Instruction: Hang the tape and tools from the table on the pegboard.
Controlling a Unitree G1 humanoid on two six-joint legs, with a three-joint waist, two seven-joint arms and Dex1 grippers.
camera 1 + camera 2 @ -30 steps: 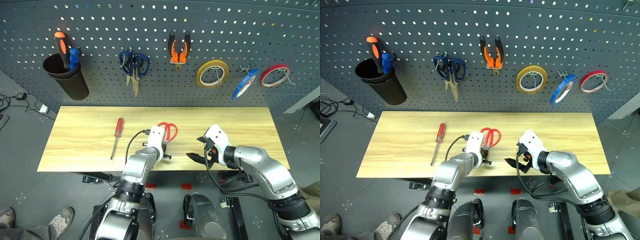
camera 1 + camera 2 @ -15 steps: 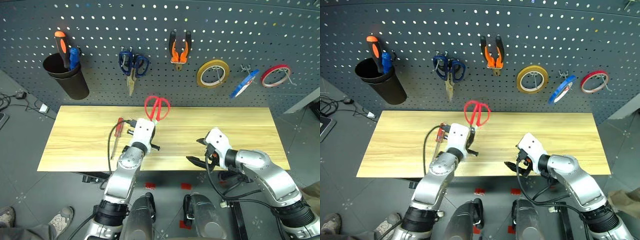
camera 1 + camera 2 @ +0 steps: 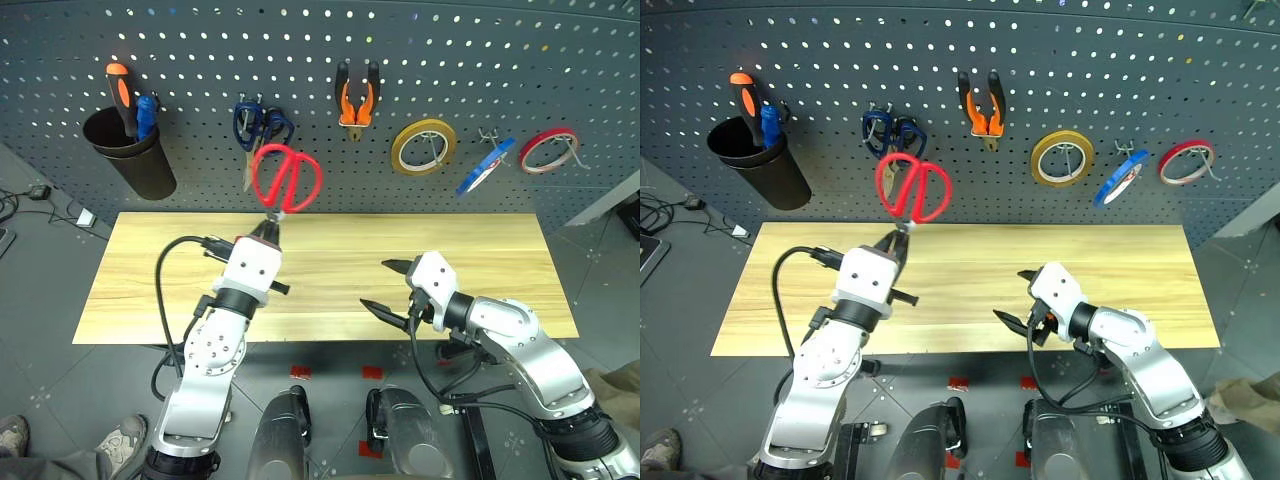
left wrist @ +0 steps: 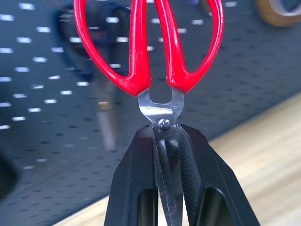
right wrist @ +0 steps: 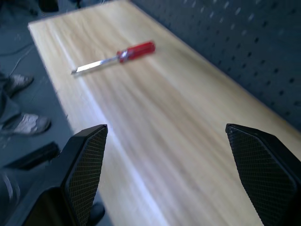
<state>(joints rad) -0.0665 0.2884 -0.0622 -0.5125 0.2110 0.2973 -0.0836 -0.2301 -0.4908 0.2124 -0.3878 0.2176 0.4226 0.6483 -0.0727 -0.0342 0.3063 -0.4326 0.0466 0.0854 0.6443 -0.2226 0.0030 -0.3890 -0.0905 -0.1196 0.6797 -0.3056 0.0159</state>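
I have the dark grey pegboard [image 3: 300,60] across the whole back of the scene, and below it the light wood table [image 3: 480,255] running side to side. On the board, from my left: a black cup [image 3: 130,160] holding an orange-handled screwdriver [image 3: 122,88], then blue-handled scissors [image 3: 258,125], then the orange-and-black pliers [image 3: 358,100] on a hook, a yellow tape roll [image 3: 424,146], the blue tape ring [image 3: 486,166] hanging edge-on from its hook, and a red tape roll [image 3: 549,150] at the far right.

My left gripper [image 3: 268,232] is clamped on the blades of the red-handled scissors [image 3: 286,178], just below the pivot, with the handle loops pointing up. In the left wrist view both fingers [image 4: 136,169] press against the steel on either side. The loops sit in front of the board, overlapping the blue-handled scissors and just to the right of them; I cannot tell whether they touch the board.

My right gripper [image 3: 392,287] hangs over the right half of the table, jaws spread wide and nothing between them.

The red-handled screwdriver [image 5: 115,57] lies flat on the table, seen past the right gripper's fingers [image 5: 87,162] in the right wrist view
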